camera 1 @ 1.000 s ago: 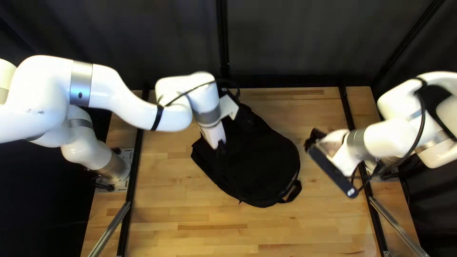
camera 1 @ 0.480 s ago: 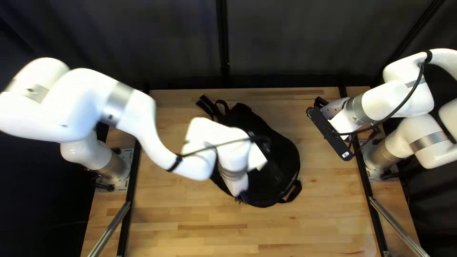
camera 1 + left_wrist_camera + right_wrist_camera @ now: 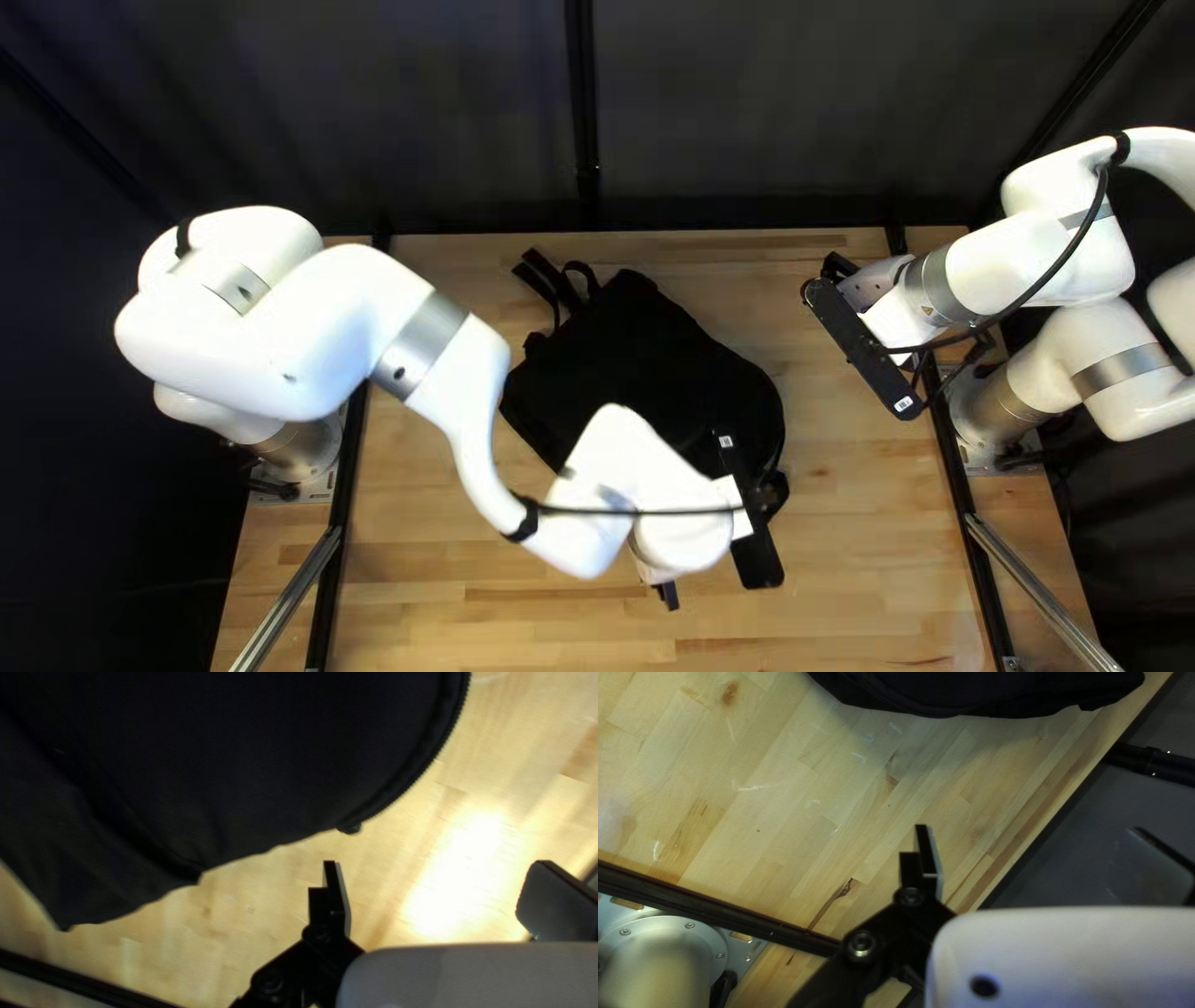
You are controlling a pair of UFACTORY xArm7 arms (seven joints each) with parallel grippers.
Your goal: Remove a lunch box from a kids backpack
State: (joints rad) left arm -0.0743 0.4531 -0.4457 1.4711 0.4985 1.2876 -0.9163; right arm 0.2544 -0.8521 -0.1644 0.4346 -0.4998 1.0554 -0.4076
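Lunch box is presumably lying unseen inside the backpack (image 3: 623,361). Left gripper (image 3: 433,890) is hovering beside backpack, right gripper (image 3: 1042,858) well apart from it; both are gaping wide, holding nothing. Box is probably feeling stiffer than the sagging cloth (image 3: 261,753); likely zip pull (image 3: 350,829) is offering first hold.

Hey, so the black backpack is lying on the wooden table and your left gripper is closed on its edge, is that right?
Not quite: the left gripper isn't closed on the backpack's edge. The left wrist view shows it open beside the bag, with nothing held. The rest is right: the black backpack is lying on the wooden table.
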